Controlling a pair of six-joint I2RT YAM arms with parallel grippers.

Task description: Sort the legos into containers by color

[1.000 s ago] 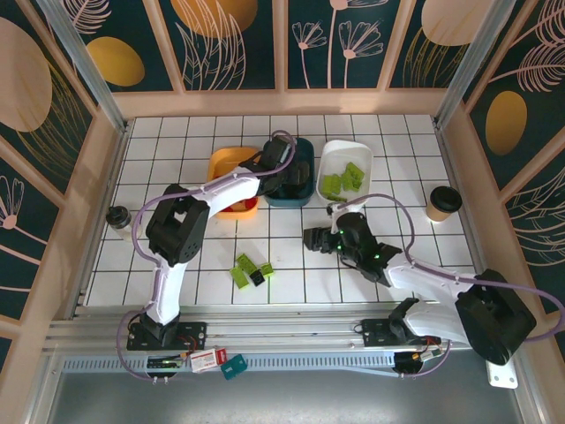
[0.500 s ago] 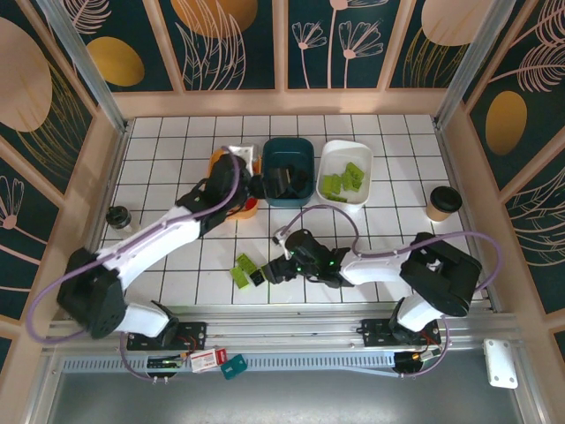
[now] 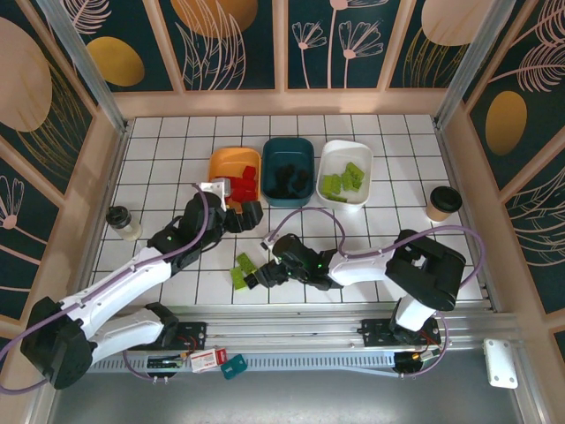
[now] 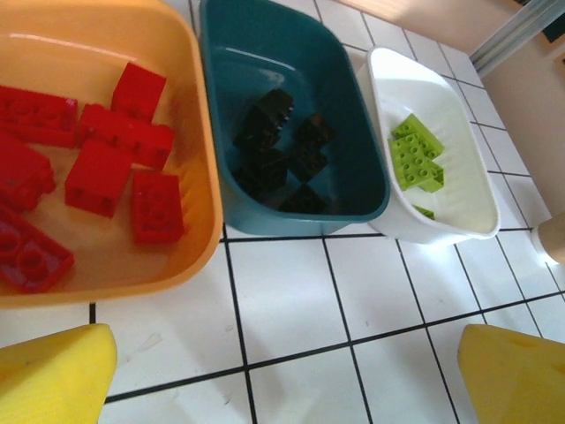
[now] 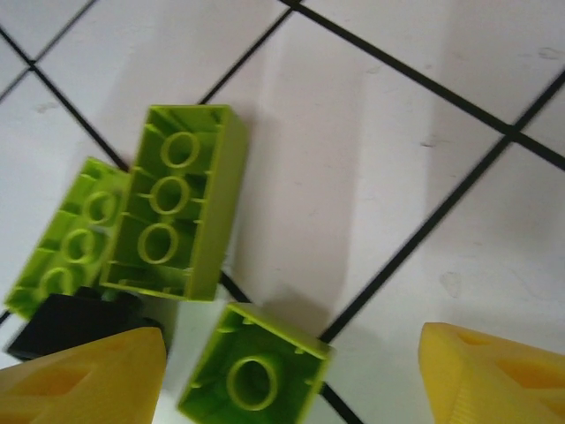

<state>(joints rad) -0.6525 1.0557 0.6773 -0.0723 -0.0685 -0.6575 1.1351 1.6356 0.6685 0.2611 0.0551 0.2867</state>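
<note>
Three containers stand in a row at the back: an orange tub (image 3: 222, 164) with red legos (image 4: 115, 150), a dark teal tub (image 3: 289, 148) with black legos (image 4: 278, 150), and a white tub (image 3: 349, 152) with lime green legos (image 4: 415, 155). My left gripper (image 3: 247, 215) hovers open and empty over bare tile just in front of the orange and teal tubs. My right gripper (image 5: 291, 380) is open low over the loose legos (image 3: 240, 269). A small green brick (image 5: 256, 375) lies upside down between its fingers. Two longer green bricks (image 5: 177, 208) and a black brick (image 5: 75, 322) lie beside it.
A paper cup with a black lid (image 3: 442, 203) stands at the right, and a small cup (image 3: 124, 223) at the left edge. Wooden walls bound the tiled table (image 3: 424, 265). The two arms are close together near the table's middle front.
The left gripper has drawn back from the teal tub toward the front and opened wide. The right gripper has swung left and down over the loose bricks.
</note>
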